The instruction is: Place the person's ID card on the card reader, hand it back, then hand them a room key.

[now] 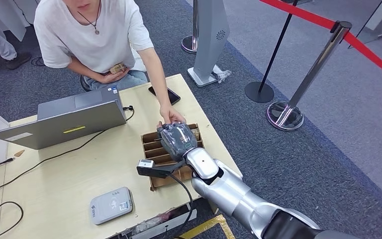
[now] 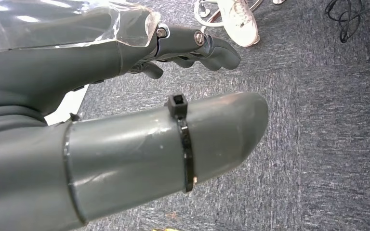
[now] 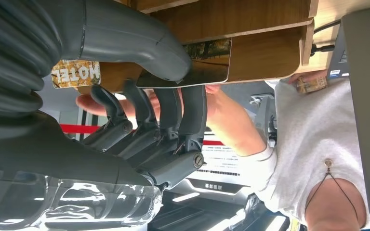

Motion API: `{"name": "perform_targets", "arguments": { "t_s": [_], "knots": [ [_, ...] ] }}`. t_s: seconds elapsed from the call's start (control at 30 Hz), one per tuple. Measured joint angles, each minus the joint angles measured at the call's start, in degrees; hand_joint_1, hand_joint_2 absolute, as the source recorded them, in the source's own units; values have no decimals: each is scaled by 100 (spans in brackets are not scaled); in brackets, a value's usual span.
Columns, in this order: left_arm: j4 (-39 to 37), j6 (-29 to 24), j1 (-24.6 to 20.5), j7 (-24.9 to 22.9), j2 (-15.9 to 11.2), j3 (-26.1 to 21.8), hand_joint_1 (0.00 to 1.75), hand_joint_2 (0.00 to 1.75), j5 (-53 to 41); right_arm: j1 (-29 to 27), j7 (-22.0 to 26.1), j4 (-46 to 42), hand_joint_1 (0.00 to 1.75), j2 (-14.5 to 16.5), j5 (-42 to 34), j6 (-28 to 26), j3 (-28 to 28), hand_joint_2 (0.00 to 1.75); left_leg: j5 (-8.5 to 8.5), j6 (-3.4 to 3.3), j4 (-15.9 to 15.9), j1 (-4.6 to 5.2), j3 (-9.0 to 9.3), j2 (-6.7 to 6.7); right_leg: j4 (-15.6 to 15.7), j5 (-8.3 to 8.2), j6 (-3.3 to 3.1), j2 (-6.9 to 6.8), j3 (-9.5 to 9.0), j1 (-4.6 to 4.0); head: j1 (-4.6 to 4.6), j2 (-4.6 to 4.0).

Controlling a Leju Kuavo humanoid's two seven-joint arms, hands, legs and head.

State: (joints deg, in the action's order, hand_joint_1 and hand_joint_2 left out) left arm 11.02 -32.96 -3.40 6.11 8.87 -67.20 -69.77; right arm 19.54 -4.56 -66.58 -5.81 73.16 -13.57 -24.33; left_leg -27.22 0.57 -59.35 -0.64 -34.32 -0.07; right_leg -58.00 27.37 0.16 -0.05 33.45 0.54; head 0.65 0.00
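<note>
A laptop (image 1: 62, 119), phone (image 1: 164, 94) and grey card reader (image 1: 111, 205) are spread on the table (image 1: 54, 179). A card (image 3: 192, 65) is pinched by the right hand (image 1: 178, 139) above the cardboard box (image 1: 155, 148), with the person's hand (image 1: 171, 117) touching it. The left hand (image 2: 125, 125) is hung over carpet, fingers open, nothing held.
</note>
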Motion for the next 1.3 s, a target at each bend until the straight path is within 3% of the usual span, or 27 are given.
{"name": "perform_targets", "arguments": {
  "t_s": [0.7,1.3],
  "knots": [
    [0,-11,1,63,0,-5,0,0,16,5,102,-128,175,-63,-1,-145,0,175,0,0,0,0,0,0,0,0,0,0,0,0,0,0],
    [0,-31,3,58,0,-47,0,0,18,19,633,-1348,175,-342,-408,-559,198,175,0,0,-1,0,0,-1,0,0,0,0,0,0,0,0]
  ]
}}
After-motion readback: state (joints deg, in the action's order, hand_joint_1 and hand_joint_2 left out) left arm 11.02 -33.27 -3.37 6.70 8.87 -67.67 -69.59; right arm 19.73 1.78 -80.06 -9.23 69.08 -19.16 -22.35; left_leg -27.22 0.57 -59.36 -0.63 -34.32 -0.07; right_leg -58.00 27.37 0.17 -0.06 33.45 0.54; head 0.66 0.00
